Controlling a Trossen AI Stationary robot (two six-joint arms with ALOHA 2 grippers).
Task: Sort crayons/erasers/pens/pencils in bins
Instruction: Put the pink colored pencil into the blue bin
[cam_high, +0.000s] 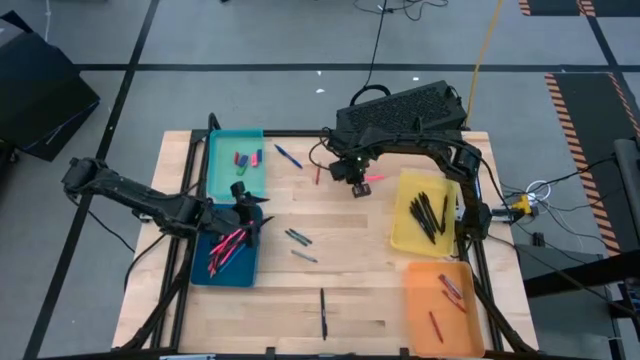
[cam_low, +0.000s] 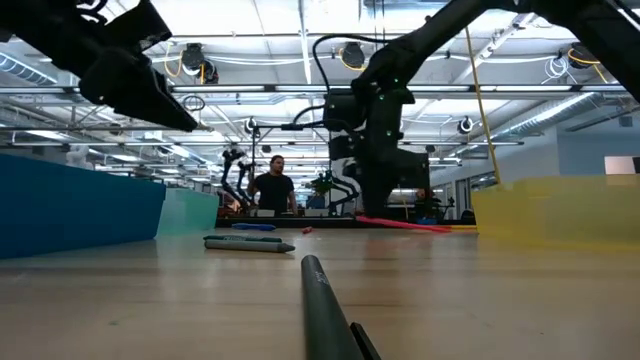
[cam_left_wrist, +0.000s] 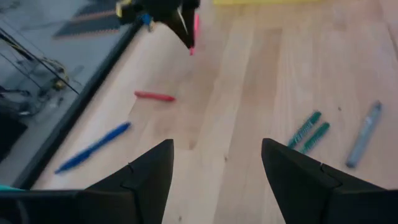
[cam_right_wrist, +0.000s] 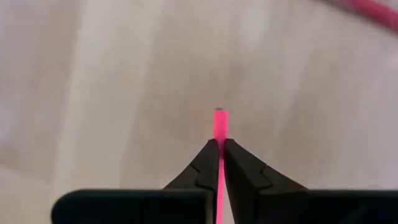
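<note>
Right hand (cam_high: 357, 186) pinches a pink pencil (cam_right_wrist: 219, 124) lengthwise between its fingers, while the dark blue bin (cam_high: 200, 272) lies far across the surface, beside the spread left hand (cam_high: 252, 222).

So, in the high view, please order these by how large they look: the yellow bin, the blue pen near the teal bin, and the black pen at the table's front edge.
1. Yellow bin, clearly largest.
2. Black pen and blue pen: the black pen looks longer, so it comes before the blue pen.
</note>
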